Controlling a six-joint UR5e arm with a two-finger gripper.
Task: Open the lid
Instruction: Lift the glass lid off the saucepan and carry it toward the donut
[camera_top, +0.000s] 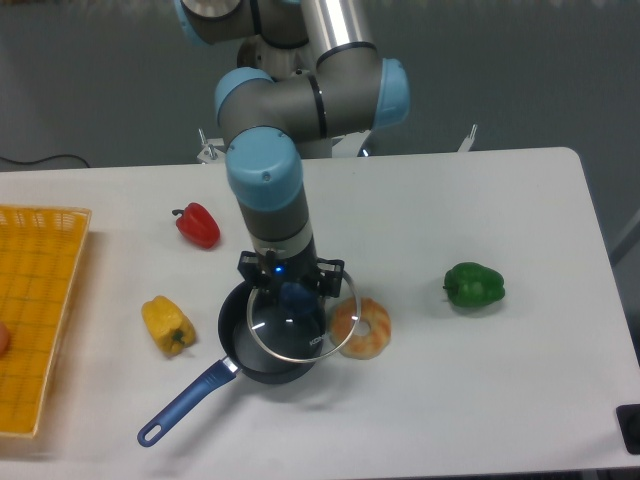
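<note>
Fixed-camera view: the robot's hand (291, 283) grips the blue knob (294, 296) of the glass lid (300, 322), fingers closed on either side of it, and holds the lid raised clear of the dark blue saucepan (262, 345), offset toward the pan's right side so that its metal rim overlaps the edge of the bagel-like pastry (361, 327) lying just beside the pan. Part of the pan's dark interior shows on the left, uncovered. On the white tabletop (480, 390) a yellow pepper (167, 325) sits near the pan's left side, a red pepper (198, 224) lies farther back, and a green pepper (474, 285) rests well apart to the right; a yellow basket (40, 300) occupies the left edge. By the look of it, the lift is done and the carry-off is in hand; the next move calls for swinging the lid past the pastry to bare tabletop, lowering it level, then releasing the knob.
</note>
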